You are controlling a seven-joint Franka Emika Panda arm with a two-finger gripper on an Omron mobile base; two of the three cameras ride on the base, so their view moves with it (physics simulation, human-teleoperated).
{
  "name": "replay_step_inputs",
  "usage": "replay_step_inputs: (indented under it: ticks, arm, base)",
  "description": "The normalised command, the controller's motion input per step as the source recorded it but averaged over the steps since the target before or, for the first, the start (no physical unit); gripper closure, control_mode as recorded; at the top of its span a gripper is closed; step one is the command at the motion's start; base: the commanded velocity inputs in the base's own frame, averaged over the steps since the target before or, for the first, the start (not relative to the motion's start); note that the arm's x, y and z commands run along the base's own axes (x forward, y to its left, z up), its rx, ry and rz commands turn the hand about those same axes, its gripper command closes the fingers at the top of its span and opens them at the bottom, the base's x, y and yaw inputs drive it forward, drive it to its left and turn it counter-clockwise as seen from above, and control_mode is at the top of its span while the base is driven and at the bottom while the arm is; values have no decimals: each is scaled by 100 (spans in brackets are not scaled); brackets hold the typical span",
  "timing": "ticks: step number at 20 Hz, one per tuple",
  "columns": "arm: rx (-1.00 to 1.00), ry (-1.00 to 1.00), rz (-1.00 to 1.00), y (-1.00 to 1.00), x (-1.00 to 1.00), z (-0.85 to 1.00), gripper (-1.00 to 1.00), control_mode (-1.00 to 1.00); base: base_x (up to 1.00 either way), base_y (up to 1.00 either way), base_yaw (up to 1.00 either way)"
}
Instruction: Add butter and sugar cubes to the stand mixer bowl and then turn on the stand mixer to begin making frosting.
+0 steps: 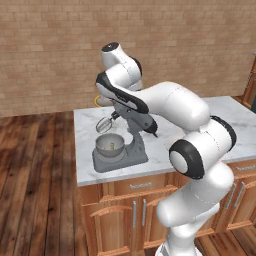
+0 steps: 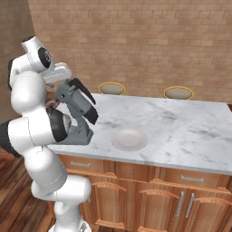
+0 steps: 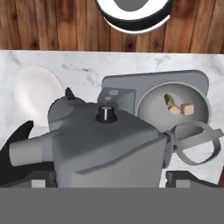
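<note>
My end effector [image 3: 109,177] hovers over the stand mixer [image 3: 105,144], fingertips spread wide apart, holding nothing. The stand mixer bowl [image 3: 153,109] sits on the mixer's base on the marble table [image 2: 190,122], beside the white plate [image 3: 35,89]. Inside the bowl I see 2 small pale cubes and a yellowish piece — likely the butter [image 3: 167,99]. The mixer looks heavy and rigid, so I judge that only its small knob [image 3: 106,113] needs a light, precise touch — metal surfaces may be slippery.

You've got the white arm [image 1: 175,107] reaching over the stand mixer [image 1: 125,135], whose bowl [image 1: 109,145] sits on the marble counter [image 1: 220,117].
</note>
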Motion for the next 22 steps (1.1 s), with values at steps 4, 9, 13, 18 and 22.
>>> replay_step_inputs:
  ticks: [4, 9, 13, 18, 22]
  arm:
    - [0, 11, 0, 55, -18, -51, -100, -100]
    - [-3, 11, 0, 59, -26, -63, -100, -100]
    - [-6, 8, 0, 52, -29, -80, -100, -100]
    - [-7, 0, 0, 29, -16, -84, -100, -100]
    - [-8, 0, 0, 9, 0, -73, -100, -100]
  base:
    - [0, 0, 0]
    - [0, 0, 0]
    - [0, 0, 0]
    - [0, 0, 0]
    - [0, 0, 0]
